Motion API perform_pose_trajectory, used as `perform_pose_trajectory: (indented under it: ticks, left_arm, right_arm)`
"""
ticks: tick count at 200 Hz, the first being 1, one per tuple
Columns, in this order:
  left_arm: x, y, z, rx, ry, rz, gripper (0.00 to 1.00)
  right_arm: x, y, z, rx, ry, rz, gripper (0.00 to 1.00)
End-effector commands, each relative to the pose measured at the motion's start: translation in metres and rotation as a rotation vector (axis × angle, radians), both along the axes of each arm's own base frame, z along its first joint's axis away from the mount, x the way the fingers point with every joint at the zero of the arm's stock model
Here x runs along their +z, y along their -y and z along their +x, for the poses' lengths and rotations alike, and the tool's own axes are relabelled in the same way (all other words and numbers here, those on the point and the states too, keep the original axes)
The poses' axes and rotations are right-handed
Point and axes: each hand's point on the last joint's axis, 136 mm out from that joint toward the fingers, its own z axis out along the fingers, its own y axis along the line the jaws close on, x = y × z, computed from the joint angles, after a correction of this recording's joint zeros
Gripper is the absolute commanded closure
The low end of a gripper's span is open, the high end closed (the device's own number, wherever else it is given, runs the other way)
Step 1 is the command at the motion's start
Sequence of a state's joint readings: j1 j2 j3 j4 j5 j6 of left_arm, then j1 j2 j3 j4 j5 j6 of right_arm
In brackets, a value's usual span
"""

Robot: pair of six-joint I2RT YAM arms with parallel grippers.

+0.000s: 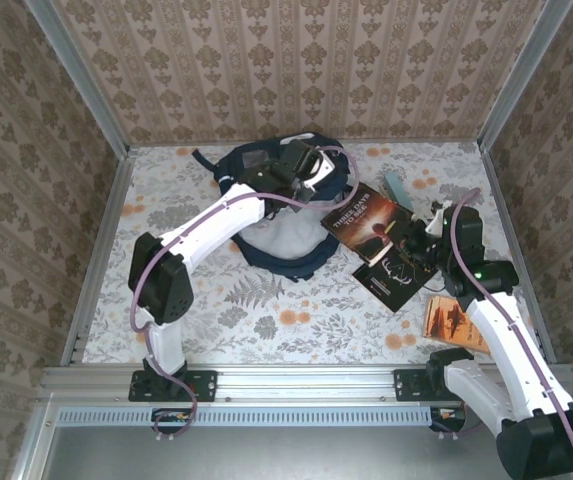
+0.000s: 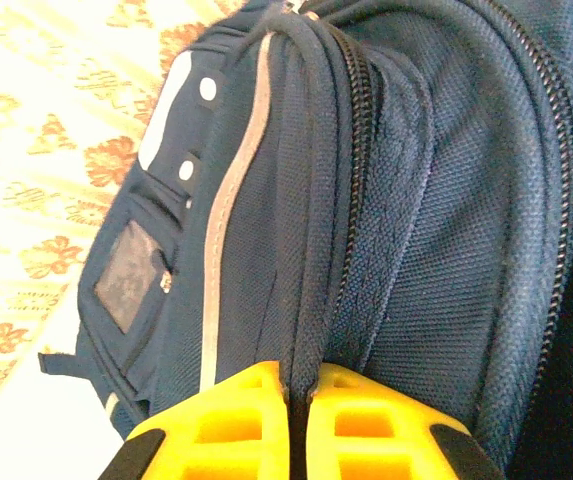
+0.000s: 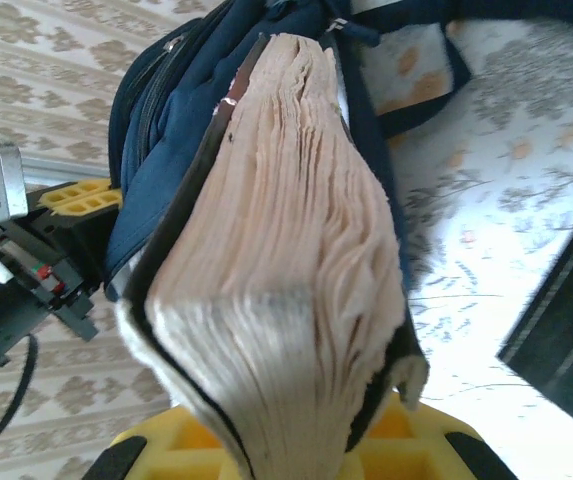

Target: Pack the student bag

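Note:
The student bag (image 1: 278, 236), dark navy with a pale panel, lies at the back middle of the table. My left gripper (image 1: 302, 166) sits at the bag's far top edge. In the left wrist view it (image 2: 299, 385) is shut on a navy fold of the bag (image 2: 406, 200) beside the zipper. My right gripper (image 1: 413, 243) is shut on a thick paperback book (image 1: 364, 222) just right of the bag. The right wrist view has the book's page edges (image 3: 286, 250) rising from the gripper (image 3: 306, 445), pointing toward the bag (image 3: 181, 90).
A black book (image 1: 402, 276) lies flat under the right gripper, also at the right of the wrist view (image 3: 566, 335). An orange book (image 1: 450, 320) lies near the front right. A small blue item (image 1: 396, 185) rests at the back right. Wallpapered walls enclose the table.

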State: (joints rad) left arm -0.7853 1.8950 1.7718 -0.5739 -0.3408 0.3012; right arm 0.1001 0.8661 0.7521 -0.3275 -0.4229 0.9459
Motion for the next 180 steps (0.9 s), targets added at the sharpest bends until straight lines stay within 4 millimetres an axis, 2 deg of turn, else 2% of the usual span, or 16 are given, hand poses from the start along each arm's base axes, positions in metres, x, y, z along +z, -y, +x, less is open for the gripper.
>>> perform_pose_trajectory:
  ticks: [1,23,52,92,116,131,154,180]
  left_arm:
    - [0.070,-0.004,0.017,0.113,0.181,-0.185,0.95]
    - [0.085,-0.005,0.019,0.160,0.230,-0.185,0.98]
    - [0.104,-0.023,0.020,0.280,0.293,-0.166,0.99]
    - [0.120,-0.052,0.000,0.375,0.310,-0.167,1.00]
    - [0.121,-0.074,-0.015,0.437,0.293,-0.164,1.00]
    - [0.118,-0.080,-0.026,0.437,0.268,-0.182,1.00]
    - [0.114,-0.081,-0.040,0.426,0.215,-0.243,1.00]
    - [0.108,-0.069,-0.041,0.391,0.173,-0.281,1.00]
  right_arm:
    - [0.029,-0.021,0.008,0.062,0.095,0.125,0.93]
    - [0.021,-0.036,0.010,0.084,0.072,0.142,0.93]
    - [0.008,-0.059,0.014,0.109,0.039,0.140,0.93]
    - [0.007,-0.086,0.036,0.146,0.049,0.157,0.94]
    - [0.010,-0.096,0.051,0.157,0.069,0.158,0.94]
    - [0.011,-0.102,0.059,0.161,0.080,0.158,0.94]
    - [0.015,-0.108,0.069,0.172,0.116,0.172,0.93]
    - [0.024,-0.113,0.074,0.187,0.148,0.202,0.92]
